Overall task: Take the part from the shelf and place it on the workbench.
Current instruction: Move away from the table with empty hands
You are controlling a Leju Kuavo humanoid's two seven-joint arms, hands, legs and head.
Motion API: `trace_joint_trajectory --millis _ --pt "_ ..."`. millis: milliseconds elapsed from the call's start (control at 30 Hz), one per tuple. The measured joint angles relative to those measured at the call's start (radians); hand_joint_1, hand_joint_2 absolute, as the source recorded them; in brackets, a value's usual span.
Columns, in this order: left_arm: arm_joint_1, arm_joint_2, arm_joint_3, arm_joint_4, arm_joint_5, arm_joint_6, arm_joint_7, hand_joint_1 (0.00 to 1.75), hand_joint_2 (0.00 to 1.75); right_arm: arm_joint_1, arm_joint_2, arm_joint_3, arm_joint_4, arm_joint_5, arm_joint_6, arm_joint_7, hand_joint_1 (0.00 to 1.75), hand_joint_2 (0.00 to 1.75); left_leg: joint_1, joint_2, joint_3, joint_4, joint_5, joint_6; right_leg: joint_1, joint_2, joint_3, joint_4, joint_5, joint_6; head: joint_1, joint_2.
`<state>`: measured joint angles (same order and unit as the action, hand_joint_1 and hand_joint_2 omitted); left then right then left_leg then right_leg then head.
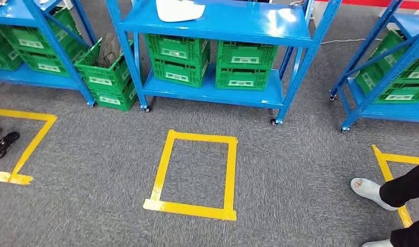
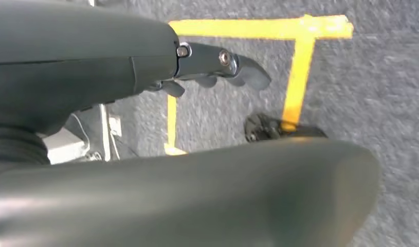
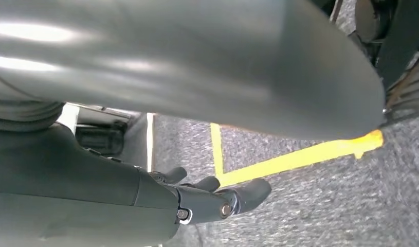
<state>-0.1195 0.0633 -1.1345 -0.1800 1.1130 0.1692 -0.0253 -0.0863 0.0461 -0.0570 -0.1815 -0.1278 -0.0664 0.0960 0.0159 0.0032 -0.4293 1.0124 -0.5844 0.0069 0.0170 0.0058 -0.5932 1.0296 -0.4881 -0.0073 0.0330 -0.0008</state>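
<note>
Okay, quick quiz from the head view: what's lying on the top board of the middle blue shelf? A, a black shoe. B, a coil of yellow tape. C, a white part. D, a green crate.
C: a white part lies on the top board of the middle blue shelf; the green crates sit on the board below.

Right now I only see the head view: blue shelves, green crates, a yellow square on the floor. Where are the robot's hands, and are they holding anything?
Observer: The left hand hangs over the grey carpet and holds nothing.
Operator: And the other one?
Observer: The right hand holds nothing either, its fingers stretched out.
Operator: What's beneath that one?
Observer: A corner of yellow tape stuck on the carpet.
</note>
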Motion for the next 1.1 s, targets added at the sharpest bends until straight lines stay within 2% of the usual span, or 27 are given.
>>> trace_joint_trajectory --millis 33,100,200,233,267,333,367,433,467,533,567,600,633,700,733,767,800,833,867,900,933,1033,1100 --pt "-0.001 -0.002 0.000 0.000 0.000 0.000 -0.001 0.00 0.00 0.000 -0.002 0.001 0.000 -0.001 0.000 -0.001 0.00 0.00 0.001 0.000 0.006 0.013 0.002 -0.004 -0.001 0.001 0.016 -0.012 0.004 -0.008 -0.001 0.000" --pt "-0.003 -0.004 0.000 -0.001 0.000 -0.001 -0.003 0.00 0.00 -0.002 -0.003 0.002 0.000 -0.002 -0.001 -0.002 0.00 0.00 0.002 -0.001 -0.029 0.082 -0.021 -0.009 -0.006 0.001 0.050 -0.026 0.005 -0.019 -0.009 0.000" --pt "-0.004 -0.005 0.000 -0.003 0.001 -0.001 -0.003 0.00 0.00 -0.005 -0.004 0.003 0.000 -0.002 -0.002 -0.003 0.00 0.00 0.003 -0.002 -0.148 0.240 -0.085 -0.017 -0.008 0.004 0.067 -0.029 -0.009 -0.025 -0.022 0.000" --pt "-0.003 -0.005 0.000 -0.003 0.001 0.000 -0.003 0.00 0.00 -0.004 -0.003 0.004 0.000 -0.002 -0.002 -0.003 0.00 0.00 0.004 -0.002 -0.178 0.257 -0.085 -0.019 -0.008 0.007 0.073 -0.028 -0.016 -0.024 -0.024 0.000" --pt "-0.001 -0.004 0.000 -0.003 0.002 0.002 -0.003 0.00 0.00 -0.004 -0.002 0.004 0.000 -0.003 -0.002 -0.003 0.00 0.00 0.004 -0.002 -0.192 0.244 -0.064 -0.019 -0.009 0.009 0.083 -0.028 -0.024 -0.022 -0.026 0.000" --pt "0.004 -0.004 0.000 -0.002 0.002 0.003 -0.004 0.00 0.00 0.000 -0.001 0.004 0.000 -0.004 -0.001 -0.003 0.00 0.00 0.005 -0.002 -0.182 0.137 0.034 -0.020 -0.012 0.013 0.098 -0.026 -0.041 -0.013 -0.033 0.000" --pt "0.006 -0.004 0.000 -0.002 0.002 0.002 -0.005 0.00 0.00 0.001 -0.001 0.004 0.000 -0.005 0.000 -0.003 0.00 0.00 0.004 -0.001 -0.175 0.087 0.057 -0.021 -0.013 0.014 0.106 -0.024 -0.050 -0.008 -0.036 0.000" --pt "0.004 -0.005 0.000 -0.003 0.002 -0.002 -0.007 0.00 0.00 0.000 -0.002 0.004 0.001 -0.006 0.003 -0.004 0.00 0.00 0.001 -0.001 -0.165 0.035 0.069 -0.016 -0.012 0.014 0.104 -0.021 -0.067 0.007 -0.041 0.000" --pt "0.003 -0.005 0.000 -0.003 0.001 -0.006 -0.008 0.00 0.00 -0.001 -0.002 0.004 0.001 -0.007 0.005 -0.004 0.00 0.00 -0.001 0.000 -0.162 0.034 0.060 -0.011 -0.012 0.014 0.108 -0.020 -0.073 0.014 -0.041 0.000" --pt "0.002 -0.006 0.000 -0.003 -0.002 -0.012 -0.010 0.00 0.00 -0.004 -0.003 0.004 0.000 -0.009 0.010 -0.007 0.00 0.00 0.001 0.000 -0.146 0.026 0.084 0.004 -0.012 0.013 0.112 -0.016 -0.084 0.027 -0.040 0.000" --pt "0.002 -0.007 0.000 -0.003 -0.003 -0.015 -0.011 0.00 0.00 -0.005 -0.004 0.004 0.000 -0.010 0.012 -0.009 0.00 0.00 0.004 0.001 -0.140 0.022 0.086 0.010 -0.013 0.011 0.108 0.002 -0.094 0.033 -0.036 0.000" --pt "0.001 -0.007 0.000 -0.003 -0.005 -0.018 -0.012 0.00 0.00 -0.006 -0.005 0.004 0.000 -0.011 0.013 -0.010 0.00 0.00 0.006 0.001 -0.134 0.017 0.088 0.015 -0.015 0.008 0.091 0.040 -0.112 0.040 -0.031 0.000" --pt "0.001 -0.008 0.000 -0.002 -0.007 -0.020 -0.014 0.00 0.00 -0.005 -0.006 0.004 0.000 -0.012 0.014 -0.011 0.00 0.00 0.006 0.002 -0.129 0.014 0.086 0.018 -0.018 0.006 0.059 0.098 -0.136 0.046 -0.025 0.000" --pt "0.001 -0.008 0.000 -0.002 -0.010 -0.023 -0.016 0.00 0.00 -0.005 -0.006 0.004 0.000 -0.012 0.015 -0.012 0.00 0.00 0.006 0.002 -0.123 0.012 0.078 0.022 -0.023 0.005 -0.028 0.230 -0.178 0.054 -0.014 0.000" --pt "0.001 -0.008 0.000 -0.002 -0.010 -0.024 -0.017 0.00 0.00 -0.004 -0.006 0.004 0.000 -0.012 0.016 -0.012 0.00 0.00 0.005 0.001 -0.118 0.012 0.073 0.022 -0.025 0.005 -0.062 0.267 -0.176 0.056 -0.011 0.000" --pt "0.002 -0.008 0.000 -0.002 -0.010 -0.024 -0.017 0.00 0.00 -0.003 -0.006 0.004 0.000 -0.012 0.016 -0.013 0.00 0.00 0.005 0.000 -0.111 0.012 0.067 0.021 -0.027 0.004 -0.077 0.265 -0.151 0.057 -0.009 0.000" --pt "0.002 -0.008 0.000 -0.002 -0.011 -0.025 -0.017 0.00 0.00 -0.001 -0.007 0.004 0.000 -0.012 0.016 -0.013 0.00 0.00 0.005 -0.002 -0.103 0.012 0.061 0.020 -0.029 0.004 -0.072 0.224 -0.108 0.057 -0.006 0.000" --pt "0.002 -0.008 0.000 -0.002 -0.011 -0.025 -0.017 0.00 0.00 0.001 -0.008 0.004 0.000 -0.012 0.015 -0.013 0.00 0.00 0.006 -0.003 -0.094 0.012 0.054 0.017 -0.030 0.002 -0.054 0.156 -0.058 0.055 -0.002 0.000" --pt "0.002 -0.008 0.000 -0.002 -0.011 -0.025 -0.016 0.00 0.00 0.002 -0.008 0.004 0.000 -0.012 0.015 -0.013 0.00 0.00 0.005 -0.004 -0.088 0.011 0.047 0.013 -0.029 0.000 -0.033 0.091 -0.023 0.052 0.002 0.000" --pt "0.002 -0.008 0.000 -0.002 -0.012 -0.026 -0.014 0.00 0.00 0.002 -0.009 0.004 0.000 -0.012 0.014 -0.012 0.00 0.00 0.004 -0.005 -0.085 0.010 0.040 0.007 -0.027 0.000 -0.012 0.043 -0.003 0.046 0.005 0.000" --pt "0.001 -0.008 0.000 -0.002 -0.012 -0.027 -0.012 0.00 0.00 0.001 -0.009 0.004 0.000 -0.012 0.013 -0.012 0.00 0.00 0.004 -0.004 -0.083 0.008 0.034 0.001 -0.024 -0.001 0.001 0.018 0.001 0.040 0.007 0.000" --pt "-0.002 -0.009 0.000 -0.002 -0.014 -0.029 -0.004 0.00 0.00 -0.002 -0.008 0.005 0.000 -0.013 0.005 -0.011 0.00 0.00 0.008 -0.003 -0.071 0.001 0.025 -0.017 -0.017 0.002 0.024 0.002 -0.006 0.018 0.003 0.000" --pt "-0.004 -0.009 0.000 -0.002 -0.015 -0.031 -0.002 0.00 0.00 -0.002 -0.008 0.005 0.000 -0.013 0.002 -0.010 0.00 0.00 0.009 -0.002 -0.082 0.039 0.004 -0.024 -0.020 0.002 0.044 -0.015 -0.005 0.003 -0.003 0.000"
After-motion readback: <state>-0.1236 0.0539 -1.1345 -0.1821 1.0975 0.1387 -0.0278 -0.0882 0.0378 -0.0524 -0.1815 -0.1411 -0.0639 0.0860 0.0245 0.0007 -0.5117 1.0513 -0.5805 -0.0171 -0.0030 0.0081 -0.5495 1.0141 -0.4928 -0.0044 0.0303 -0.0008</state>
